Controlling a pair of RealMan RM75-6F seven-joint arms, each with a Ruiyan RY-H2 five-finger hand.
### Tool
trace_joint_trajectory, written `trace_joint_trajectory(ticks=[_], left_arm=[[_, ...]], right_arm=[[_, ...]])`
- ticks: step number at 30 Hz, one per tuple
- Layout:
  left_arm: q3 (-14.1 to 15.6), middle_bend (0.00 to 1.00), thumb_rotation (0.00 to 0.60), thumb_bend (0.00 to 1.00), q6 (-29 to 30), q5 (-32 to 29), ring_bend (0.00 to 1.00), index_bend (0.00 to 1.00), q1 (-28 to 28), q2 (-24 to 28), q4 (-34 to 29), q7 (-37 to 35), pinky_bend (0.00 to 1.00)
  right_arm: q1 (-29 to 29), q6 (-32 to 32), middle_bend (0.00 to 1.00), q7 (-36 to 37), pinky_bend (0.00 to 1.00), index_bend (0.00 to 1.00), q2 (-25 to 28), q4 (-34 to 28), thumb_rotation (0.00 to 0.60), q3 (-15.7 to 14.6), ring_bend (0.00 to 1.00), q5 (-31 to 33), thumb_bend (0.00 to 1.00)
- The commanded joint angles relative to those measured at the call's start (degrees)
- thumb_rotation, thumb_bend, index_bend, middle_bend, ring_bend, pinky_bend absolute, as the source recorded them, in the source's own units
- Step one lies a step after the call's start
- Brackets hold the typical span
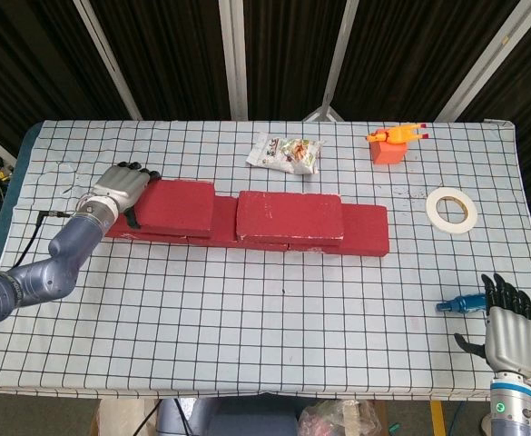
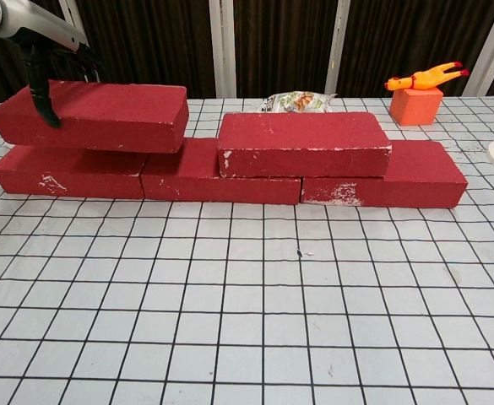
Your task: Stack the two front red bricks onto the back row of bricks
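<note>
Three red bricks form the back row (image 2: 221, 181) on the checked table. A second-layer red brick (image 2: 301, 143) lies on the row's middle and right, also seen as the stacked brick (image 1: 290, 216) from above. Another red brick (image 2: 95, 114) sits over the row's left end, level and on or just above it. My left hand (image 1: 120, 186) grips that brick's (image 1: 174, 206) left end, fingers wrapped over the edge; the chest view shows the left hand (image 2: 44, 76) at the top left. My right hand (image 1: 508, 331) hovers at the table's near right corner, fingers apart, holding nothing.
A snack bag (image 1: 285, 153) lies behind the bricks. An orange block with a rubber chicken (image 1: 390, 145) stands at the back right. A white tape roll (image 1: 451, 209) lies right of the row. A blue tool (image 1: 460, 304) lies beside my right hand.
</note>
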Motion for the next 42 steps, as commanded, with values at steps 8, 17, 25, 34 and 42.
trace_joint_trajectory(ticks=[8, 17, 25, 34, 42], left_arm=[[1.3, 0.15, 0.6, 0.01, -0.2, 3.8, 0.07, 0.22, -0.5, -4.1, 3.9, -3.9, 0.09], [3.1, 0.15, 0.6, 0.01, 0.7, 4.0, 0.07, 0.22, -1.3, -6.6, 5.5, -5.6, 0.09], [4.5, 0.15, 0.6, 0.01, 2.6, 1.9, 0.07, 0.22, -2.8, -8.6, 6.4, -5.6, 0.09], [5.3, 0.15, 0.6, 0.01, 3.5, 0.1, 0.07, 0.22, -4.0, -10.0, 6.8, -5.0, 0.09], [5.5, 0.15, 0.6, 0.01, 3.9, -0.7, 0.07, 0.22, -4.6, -10.8, 6.9, -4.8, 0.09]], right_arm=[[0.1, 0.0, 0.0, 0.3, 0.0, 0.05, 0.2, 0.1, 0.6, 0.1, 0.0, 0.3, 0.18], [0.0, -0.1, 0.0, 0.8, 0.0, 0.05, 0.6, -0.2, 0.6, -0.2, 0.0, 0.1, 0.18], [-0.1, -0.2, 0.0, 1.4, 0.0, 0.05, 1.0, -0.4, 0.6, -0.3, 0.0, 0.1, 0.18], [0.0, -0.7, 0.0, 1.8, 0.0, 0.05, 1.4, -0.5, 0.6, -0.3, 0.0, 0.3, 0.18], [0.0, -0.7, 0.0, 2.1, 0.0, 0.05, 1.6, -0.6, 0.6, -0.4, 0.0, 0.4, 0.18]])
